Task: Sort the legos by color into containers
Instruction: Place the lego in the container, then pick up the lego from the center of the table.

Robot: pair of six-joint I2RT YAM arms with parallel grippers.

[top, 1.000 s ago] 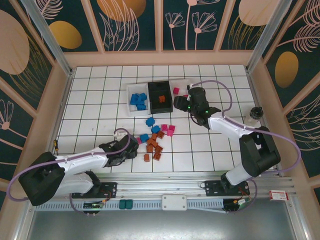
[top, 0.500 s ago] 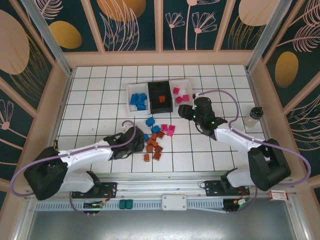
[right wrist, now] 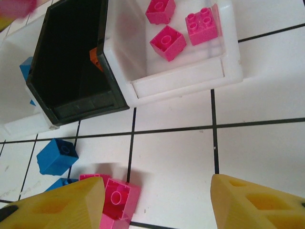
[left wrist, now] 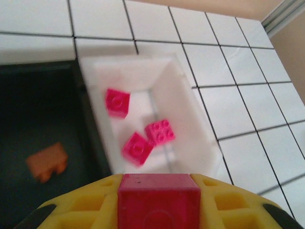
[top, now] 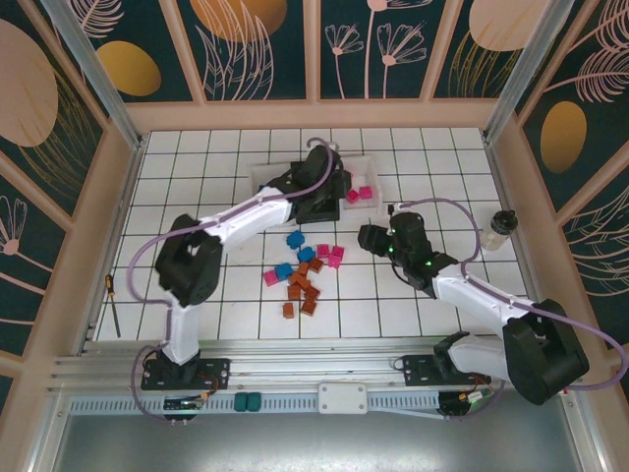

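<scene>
White tiled table (top: 197,197). The left arm (top: 246,216) reaches far out over the containers (top: 362,177); the right arm (top: 472,295) is bent toward table center.

Three joined bins: white bin (left wrist: 190,105) on the right, black bin (left wrist: 43,109) in the middle, other white one mostly under the left arm.

Left gripper (top: 332,185) hangs above the right white bin, yellow fingers (left wrist: 76,205) clamped on a pink brick (left wrist: 158,195). Right gripper (right wrist: 157,183) is near the bins, jaws apart, holding nothing.

Loose pile (top: 305,270) of blue, pink and orange-brown bricks sits mid-table in front of the bins. Three pink bricks (left wrist: 160,131) lie in the white bin and one orange brick (left wrist: 46,162) in the black bin.
</scene>
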